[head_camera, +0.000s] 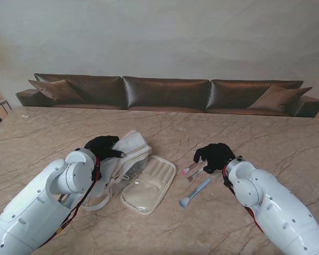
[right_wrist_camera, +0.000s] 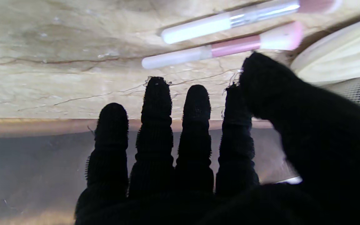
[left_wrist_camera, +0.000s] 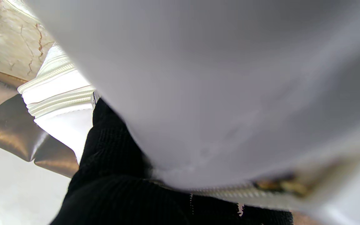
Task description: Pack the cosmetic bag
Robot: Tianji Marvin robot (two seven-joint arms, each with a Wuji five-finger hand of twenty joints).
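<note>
On the marble table [head_camera: 53,127] the left hand [head_camera: 102,147], in a black glove, rests on the raised side of the white cosmetics bag [head_camera: 128,154], left of centre; the left wrist view is nearly filled by blurred white bag wall with a zip, the fingers [left_wrist_camera: 111,147] pressed against it, though I cannot tell whether they truly grip it; the bag's flap [head_camera: 150,184] lies open toward the right, with a clear pocket nearer to me; just right of it lie two pink brushes [head_camera: 192,169], and nearer to me a blue brush [head_camera: 195,192]; the right hand [head_camera: 216,155] hovers beside the pink brushes, fingers [right_wrist_camera: 156,103] spread and partly bent, holding nothing; a brown sofa [head_camera: 165,93] stands beyond the table.
</note>
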